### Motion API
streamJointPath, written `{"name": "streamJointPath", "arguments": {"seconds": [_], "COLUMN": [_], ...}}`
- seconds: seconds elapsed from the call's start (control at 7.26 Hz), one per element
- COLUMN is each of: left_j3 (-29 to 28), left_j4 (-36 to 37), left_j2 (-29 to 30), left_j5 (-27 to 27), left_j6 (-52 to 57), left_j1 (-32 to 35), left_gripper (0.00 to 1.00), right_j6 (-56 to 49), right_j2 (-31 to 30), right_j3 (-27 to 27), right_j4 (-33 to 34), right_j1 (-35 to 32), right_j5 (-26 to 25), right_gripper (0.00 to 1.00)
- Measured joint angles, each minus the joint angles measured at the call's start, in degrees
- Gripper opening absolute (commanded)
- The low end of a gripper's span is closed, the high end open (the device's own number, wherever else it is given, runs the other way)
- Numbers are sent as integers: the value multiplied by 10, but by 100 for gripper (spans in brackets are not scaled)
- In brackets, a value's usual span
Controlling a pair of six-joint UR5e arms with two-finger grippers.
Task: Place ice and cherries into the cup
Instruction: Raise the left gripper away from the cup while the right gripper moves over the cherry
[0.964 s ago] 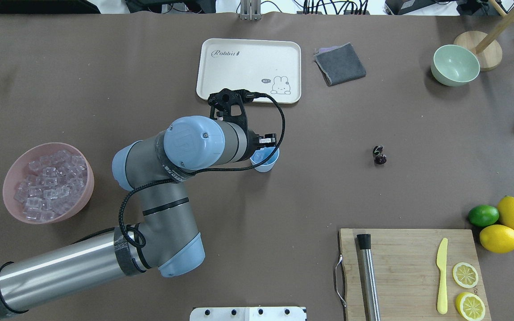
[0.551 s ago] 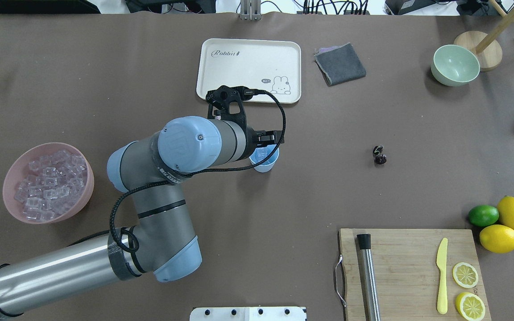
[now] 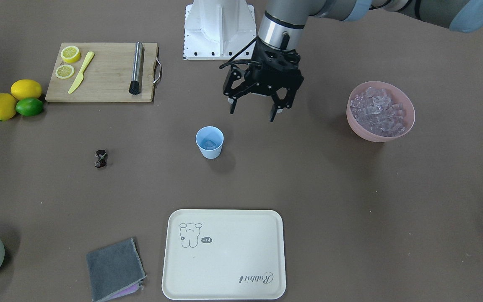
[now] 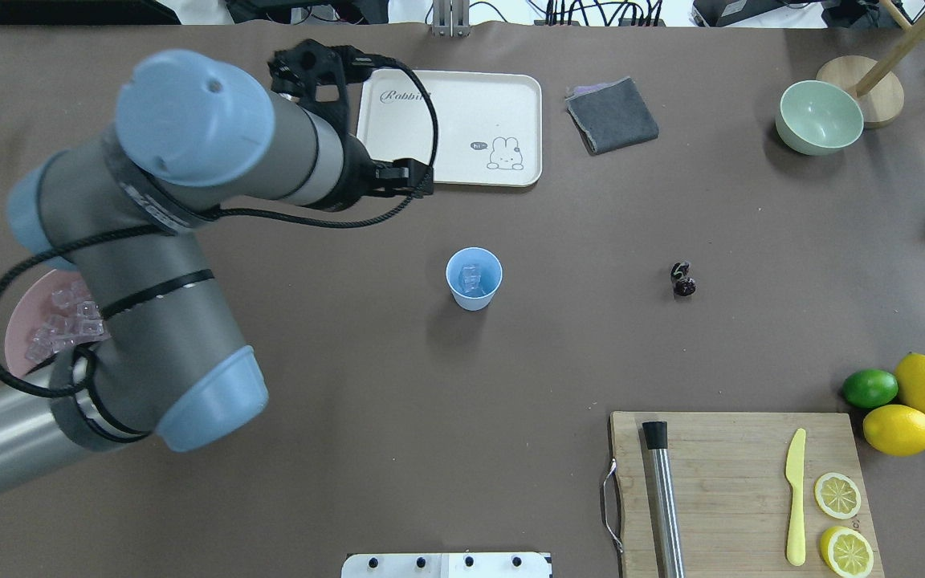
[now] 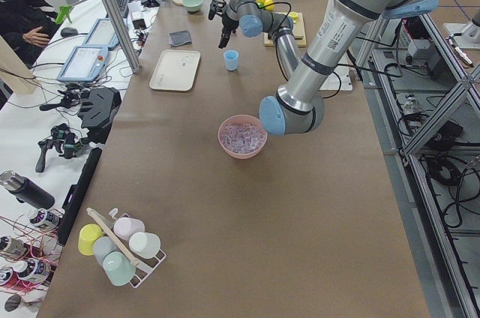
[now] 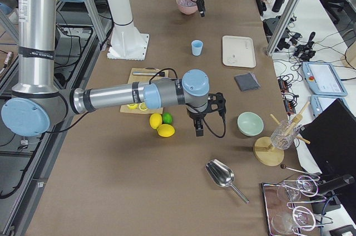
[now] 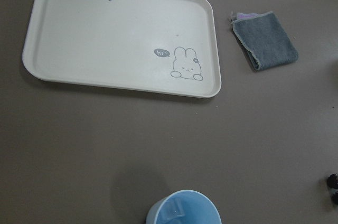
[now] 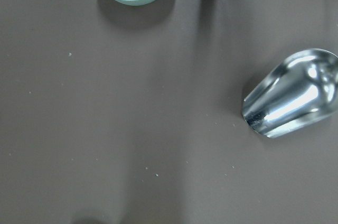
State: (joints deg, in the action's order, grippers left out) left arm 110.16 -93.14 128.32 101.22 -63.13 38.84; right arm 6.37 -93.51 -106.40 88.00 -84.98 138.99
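Note:
The light-blue cup [image 4: 474,278] stands upright mid-table with one clear ice cube [image 4: 470,278] inside; it also shows in the front view [image 3: 209,142] and at the bottom of the left wrist view [image 7: 184,209]. More ice [image 3: 376,110] fills the pink bowl [image 3: 405,126]. The dark cherries [image 4: 682,279] lie on the table right of the cup. My left gripper [image 3: 253,115] is open and empty, raised above the table between the cup and the pink bowl. My right gripper [image 6: 198,129] shows only in the right side view, empty above the table, and I cannot tell whether it is open or closed.
A cream tray [image 4: 446,120] and a grey cloth [image 4: 612,115] lie behind the cup. A pale green bowl [image 4: 819,117] is at the back right. A cutting board [image 4: 735,482] carries a knife and lemon slices. A metal scoop [image 8: 290,94] lies below the right wrist.
My left arm has lifted and swung back to the left, away from over the cup. The cup now stands uncovered with an ice cube inside it.

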Motion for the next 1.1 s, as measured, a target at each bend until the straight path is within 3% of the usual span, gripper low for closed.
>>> {"name": "streamJointPath", "arguments": {"seconds": [0.28,0.69,1.1], "left_j3": [62,87,97], "left_j4": [26,30,30], "left_j2": [-63,-85,-92], "left_j5": [39,53,54], "left_j6": [66,89,90], "left_j1": [69,104,106], "left_gripper": [97,97,98], "right_j6": [48,65,167], "right_j2": [71,145,192], "right_j3": [6,15,14], "right_j4": [-1,-2,-2], "right_j1": [97,202,316], "right_j5": [-37,-63,-177], "right_gripper": [100,100,100]}}
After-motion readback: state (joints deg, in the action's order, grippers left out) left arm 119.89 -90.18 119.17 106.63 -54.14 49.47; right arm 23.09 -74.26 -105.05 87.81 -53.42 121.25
